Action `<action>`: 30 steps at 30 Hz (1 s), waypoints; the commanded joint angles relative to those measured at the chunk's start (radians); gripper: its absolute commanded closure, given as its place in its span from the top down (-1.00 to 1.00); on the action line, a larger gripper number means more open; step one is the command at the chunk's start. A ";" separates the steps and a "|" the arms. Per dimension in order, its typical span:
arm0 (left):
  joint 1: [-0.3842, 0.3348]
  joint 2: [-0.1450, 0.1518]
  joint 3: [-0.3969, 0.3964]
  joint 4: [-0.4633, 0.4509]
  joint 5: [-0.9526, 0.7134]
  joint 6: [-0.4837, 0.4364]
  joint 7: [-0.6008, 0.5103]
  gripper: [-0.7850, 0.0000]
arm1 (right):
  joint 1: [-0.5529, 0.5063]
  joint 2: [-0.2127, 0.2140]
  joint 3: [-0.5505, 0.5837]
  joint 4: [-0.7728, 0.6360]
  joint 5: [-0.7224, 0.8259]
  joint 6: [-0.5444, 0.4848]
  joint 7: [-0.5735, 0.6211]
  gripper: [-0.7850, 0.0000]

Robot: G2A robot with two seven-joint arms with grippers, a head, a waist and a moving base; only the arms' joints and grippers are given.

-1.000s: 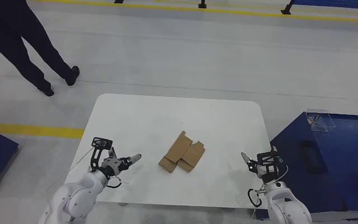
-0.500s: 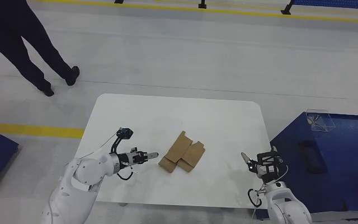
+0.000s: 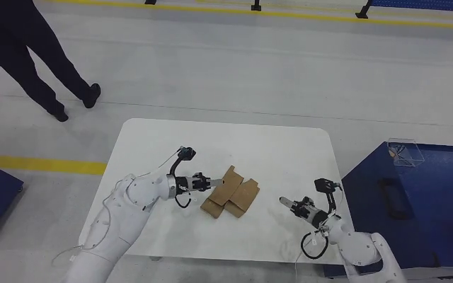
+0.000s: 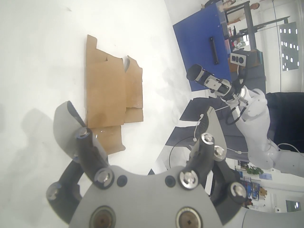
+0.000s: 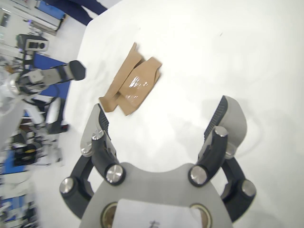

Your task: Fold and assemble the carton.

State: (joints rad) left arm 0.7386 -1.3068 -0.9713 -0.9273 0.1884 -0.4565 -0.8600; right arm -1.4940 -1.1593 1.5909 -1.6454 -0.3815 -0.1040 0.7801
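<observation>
A flattened brown cardboard carton [image 3: 230, 192] lies on the white table [image 3: 212, 141], slightly right of its middle. My left gripper [image 3: 212, 182] hovers above the carton's left edge. In the left wrist view it [image 4: 140, 119] is open, and one fingertip [image 4: 71, 115] appears at the corner of the carton [image 4: 106, 91]; it does not touch. My right gripper [image 3: 284, 202] hovers over the table to the right of the carton, apart from it. In the right wrist view it [image 5: 161, 113] stands open and empty, with the carton [image 5: 133, 81] ahead.
A blue cabinet [image 3: 403, 198] stands beside the table's right edge, with a clear plastic container [image 3: 405, 152] on top. The table's back half [image 3: 226, 138] and front strip [image 3: 212, 240] are bare white.
My left arm has swept right from the table's front left corner up to the carton's edge. My right arm has swung left from the table's right edge, over the table toward the carton.
</observation>
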 commanded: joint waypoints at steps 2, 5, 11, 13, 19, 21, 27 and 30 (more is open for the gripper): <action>-0.063 -0.034 0.061 0.131 -0.067 -0.050 -0.017 1.00 | 0.076 0.007 0.020 0.088 0.190 0.035 0.209 1.00; -0.109 -0.060 0.103 0.227 -0.052 -0.090 0.021 1.00 | 0.076 0.007 0.020 0.088 0.190 0.035 0.209 1.00; -0.119 -0.064 0.110 0.246 -0.039 -0.087 0.038 1.00 | 0.076 0.007 0.020 0.088 0.190 0.035 0.209 1.00; -0.110 -0.063 0.104 0.240 -0.050 -0.094 0.054 1.00 | 0.075 0.005 0.017 0.091 0.226 0.045 0.210 1.00; -0.121 -0.074 0.126 0.258 -0.025 -0.061 0.057 1.00 | 0.136 -0.009 -0.027 0.172 0.422 0.138 0.171 1.00; -0.137 -0.083 0.146 0.280 0.009 -0.048 0.072 1.00 | 0.160 -0.012 -0.042 0.200 0.459 0.144 0.174 1.00; -0.170 -0.117 0.188 0.373 0.020 -0.042 0.086 1.00 | 0.213 -0.017 -0.101 0.288 0.526 0.144 0.222 1.00; -0.182 -0.132 0.201 0.420 0.013 -0.043 0.081 1.00 | 0.251 -0.022 -0.129 0.357 0.578 0.152 0.248 1.00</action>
State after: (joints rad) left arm 0.5595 -1.4338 -0.7732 -0.5238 0.2076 -0.4969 -0.7760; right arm -1.2571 -1.1796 1.4691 -1.3145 0.1802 0.0469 1.0231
